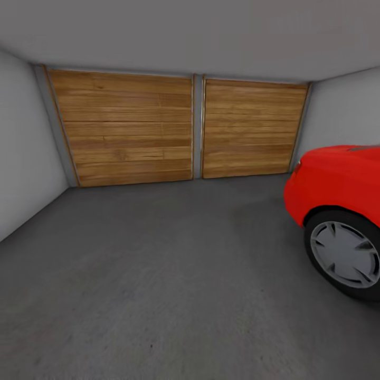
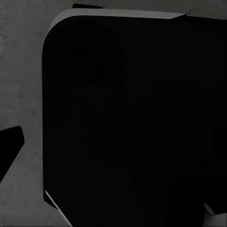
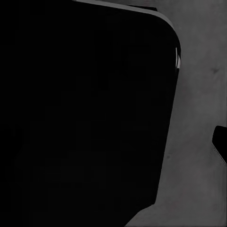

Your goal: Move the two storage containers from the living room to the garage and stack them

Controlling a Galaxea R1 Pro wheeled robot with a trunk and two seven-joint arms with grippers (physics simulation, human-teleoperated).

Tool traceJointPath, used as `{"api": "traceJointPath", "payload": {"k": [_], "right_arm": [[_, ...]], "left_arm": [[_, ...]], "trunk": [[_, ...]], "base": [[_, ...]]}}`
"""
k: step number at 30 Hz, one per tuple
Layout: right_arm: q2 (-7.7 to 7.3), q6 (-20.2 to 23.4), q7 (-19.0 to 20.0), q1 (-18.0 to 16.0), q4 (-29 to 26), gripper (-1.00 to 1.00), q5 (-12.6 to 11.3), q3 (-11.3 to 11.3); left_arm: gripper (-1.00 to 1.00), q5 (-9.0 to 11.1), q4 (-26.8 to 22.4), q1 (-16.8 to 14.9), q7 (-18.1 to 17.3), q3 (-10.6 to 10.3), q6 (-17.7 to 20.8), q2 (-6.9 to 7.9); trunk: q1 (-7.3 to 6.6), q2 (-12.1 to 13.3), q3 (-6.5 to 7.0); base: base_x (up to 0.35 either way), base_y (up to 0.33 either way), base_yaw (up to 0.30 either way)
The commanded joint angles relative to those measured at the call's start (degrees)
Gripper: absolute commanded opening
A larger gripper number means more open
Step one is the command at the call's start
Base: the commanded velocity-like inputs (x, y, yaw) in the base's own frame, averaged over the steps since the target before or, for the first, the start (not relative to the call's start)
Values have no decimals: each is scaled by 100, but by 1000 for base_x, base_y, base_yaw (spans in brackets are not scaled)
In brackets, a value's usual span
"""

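I am in the garage, and the two storage containers are out of view. Dark grey concrete floor (image 1: 174,274) spreads out ahead of me. In the left wrist view one dark fingertip (image 2: 10,146) of my left gripper sits at the picture's edge over the floor (image 2: 21,71). Nothing is held beside it. The right wrist view shows a dark fingertip (image 3: 220,144) of my right gripper at the picture's edge over the floor (image 3: 198,118). My own black body (image 2: 132,123) (image 3: 85,113) covers most of both wrist views.
Two wooden panel doors (image 1: 126,126) (image 1: 250,129) close off the far wall. A red car (image 1: 338,184) with its rear wheel (image 1: 345,254) stands at the right. Pale grey walls (image 1: 26,158) bound the left and right sides.
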Motion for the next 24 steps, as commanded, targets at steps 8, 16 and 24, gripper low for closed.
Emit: {"api": "traceJointPath", "payload": {"k": [8,16,24], "right_arm": [[-1,-20,-4,-1,-2,100,19,24],[-1,-21,-5,-1,0,100,19,24],[-3,-22,-5,-1,0,100,19,32]], "left_arm": [[100,45,-4,-1,-7,12,-6,-7],[100,45,-4,-1,-9,12,-6,-9],[100,45,-4,-1,-5,12,-6,-9]], "trunk": [[0,-3,-5],[0,-3,-5],[0,-3,-5]], "base": [[0,0,269],[0,0,269],[0,0,269]]}}
